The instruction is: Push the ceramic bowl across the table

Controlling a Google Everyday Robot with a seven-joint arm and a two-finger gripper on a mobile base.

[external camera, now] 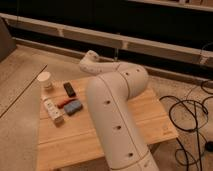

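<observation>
While arm covers table (150, 117) | end effector hidden | white cup (45, 80) upright

A single camera looks down from high above and behind the robot's white arm (117, 120), facing forward over the table (150, 117) toward a dark wall beyond. It sits close to the arm, whose thick segments fill the centre of the view, hiding the gripper at the arm's far end. The table's left half, speckled floor (20, 75) on the left and black cables (192, 117) on the right surround it.
</observation>
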